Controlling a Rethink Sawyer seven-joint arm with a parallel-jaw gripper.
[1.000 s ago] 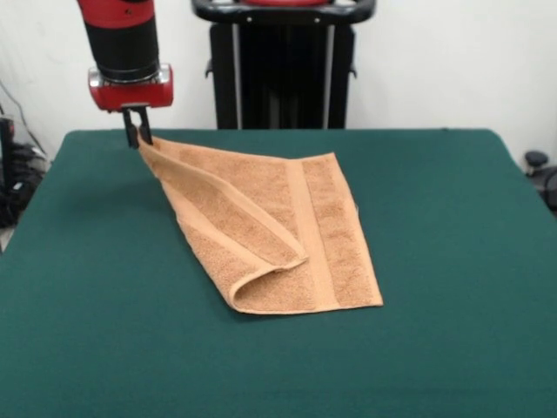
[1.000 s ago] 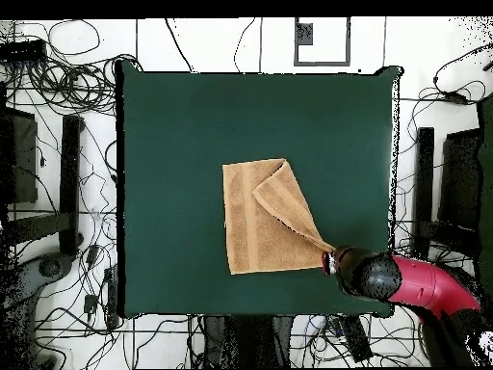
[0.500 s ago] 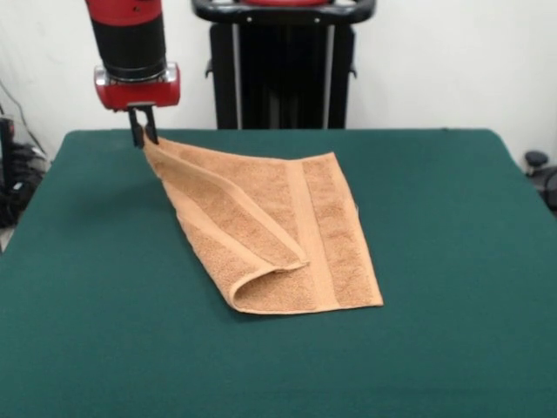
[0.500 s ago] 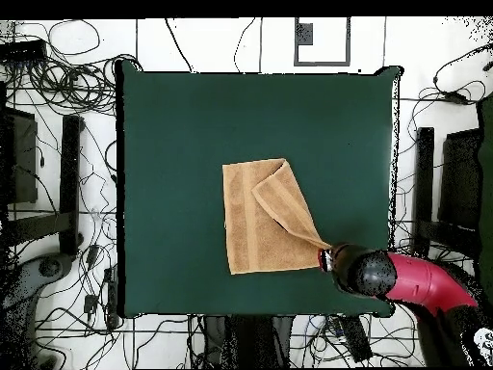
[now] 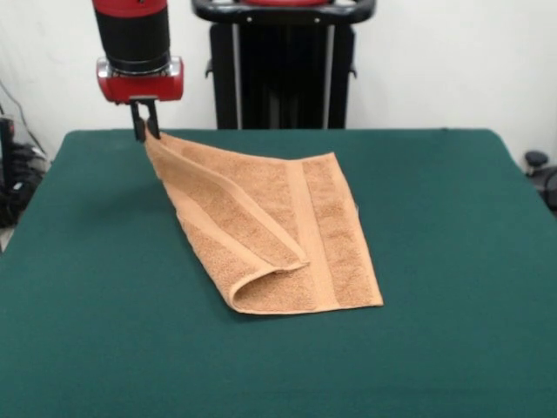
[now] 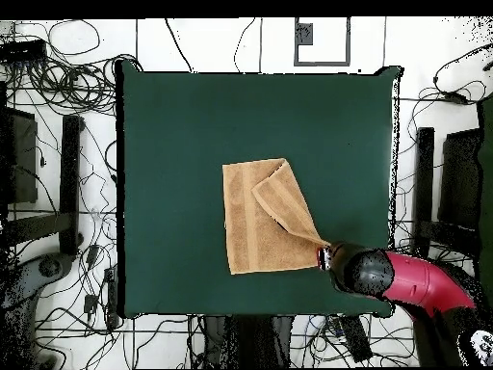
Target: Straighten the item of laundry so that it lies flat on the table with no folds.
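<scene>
The orange-tan towel point(image 5: 278, 226) point(image 6: 258, 217) lies on the dark green table point(image 5: 452, 261) point(image 6: 183, 135), partly folded over itself. One corner is lifted off the table and stretched up to my gripper point(image 5: 144, 129) point(image 6: 325, 256), which is shut on it. The pulled flap runs as a taut diagonal fold across the rest of the towel, which lies flat with a woven band showing. In the front view the gripper hangs at the far left of the table; in the overhead view it is at the towel's lower right corner.
The robot's black pedestal point(image 5: 283, 65) stands behind the table's far edge. Cables and black stands point(image 6: 58, 193) lie on the floor around the table. The red arm point(image 6: 424, 284) reaches in over the table's lower right corner in the overhead view.
The gripper has drifted slightly right and a touch upward in the front view, carrying the towel corner with it. The rest of the towel has not shifted.
</scene>
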